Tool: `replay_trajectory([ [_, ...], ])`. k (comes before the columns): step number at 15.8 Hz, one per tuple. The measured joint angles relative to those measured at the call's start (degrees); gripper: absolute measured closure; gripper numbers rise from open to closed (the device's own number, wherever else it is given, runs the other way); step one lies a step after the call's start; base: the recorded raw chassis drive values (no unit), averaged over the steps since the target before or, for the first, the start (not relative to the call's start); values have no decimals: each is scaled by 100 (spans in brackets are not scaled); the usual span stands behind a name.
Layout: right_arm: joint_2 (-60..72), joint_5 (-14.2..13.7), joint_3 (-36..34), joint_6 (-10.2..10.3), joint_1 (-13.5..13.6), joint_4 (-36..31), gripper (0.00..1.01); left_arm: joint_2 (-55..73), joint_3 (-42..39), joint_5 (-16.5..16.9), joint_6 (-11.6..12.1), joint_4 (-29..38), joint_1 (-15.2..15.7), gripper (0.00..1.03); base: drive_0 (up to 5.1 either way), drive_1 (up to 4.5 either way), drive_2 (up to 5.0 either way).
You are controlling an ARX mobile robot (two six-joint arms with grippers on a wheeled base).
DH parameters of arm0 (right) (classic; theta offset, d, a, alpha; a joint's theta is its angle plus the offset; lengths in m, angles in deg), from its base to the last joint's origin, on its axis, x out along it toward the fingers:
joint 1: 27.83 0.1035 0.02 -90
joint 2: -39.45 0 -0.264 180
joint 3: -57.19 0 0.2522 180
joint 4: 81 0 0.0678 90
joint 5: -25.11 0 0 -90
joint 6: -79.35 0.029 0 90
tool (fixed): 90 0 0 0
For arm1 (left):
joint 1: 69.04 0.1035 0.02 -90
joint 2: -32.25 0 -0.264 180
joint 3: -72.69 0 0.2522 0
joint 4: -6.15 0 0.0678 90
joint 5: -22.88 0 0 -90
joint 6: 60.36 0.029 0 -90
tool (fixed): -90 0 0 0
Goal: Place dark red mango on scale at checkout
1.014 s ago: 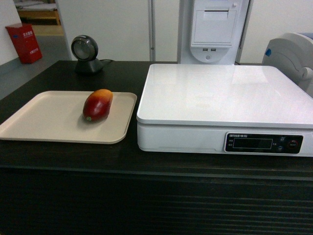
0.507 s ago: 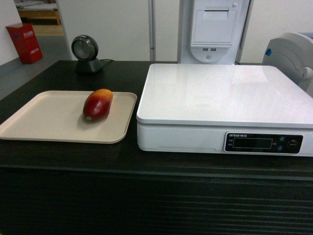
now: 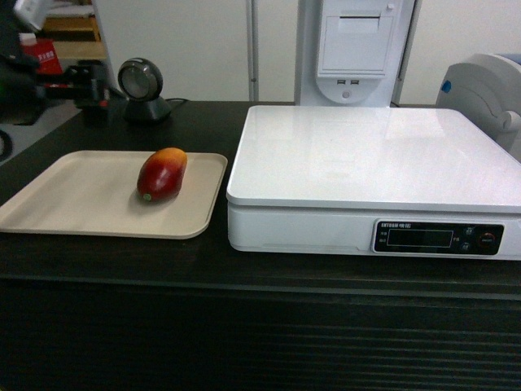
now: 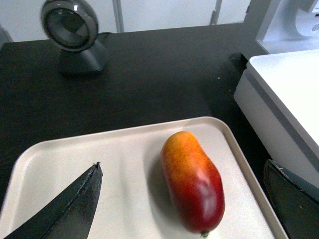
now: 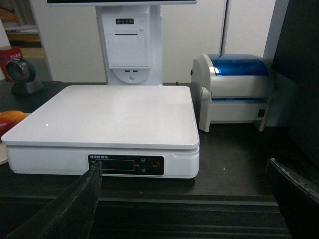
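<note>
Dark red mango (image 3: 162,173) lies on its side on the beige tray (image 3: 73,195), right half of tray, orange-yellow end pointing to 12 o'clock, red end with green stem spot toward 6; not gripped by anything; tray sits on the checkout (image 3: 244,269) counter top, at 9 o'clock of the scale (image 3: 366,155), the two just beside each other, not touching as far as I can see; scale top bare white, black display panel on its front face.

Left gripper (image 4: 184,199) hangs over the tray, jaws wide, one dark finger at left edge of the wrist view, other at far right, mango between them but apart from both; in the head view the left arm (image 3: 49,77) shows at upper left, about 10 o'clock of the mango, well above the counter.

Right gripper (image 5: 184,199) also spread wide, holding nothing, facing the scale front; round scanner (image 3: 142,85) stands at 12 o'clock of the tray; blue-lidded label printer (image 5: 234,89) at 3 o'clock of the scale.
</note>
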Motion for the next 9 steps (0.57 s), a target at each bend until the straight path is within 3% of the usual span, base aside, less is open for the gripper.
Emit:
replay_trajectory([
  [4, 0, 0, 0, 0, 0, 0, 3, 1005, 1220, -42, 81, -994, -492, 5, 0, 0, 0],
  [6, 0, 0, 0, 0, 0, 0, 3, 1252, 1585, -59, 76, -1458, -575, 5, 0, 0, 0],
  [9, 0, 0, 0, 0, 0, 0, 3, 1613, 2173, -356, 125, -1974, -638, 5, 0, 0, 0],
])
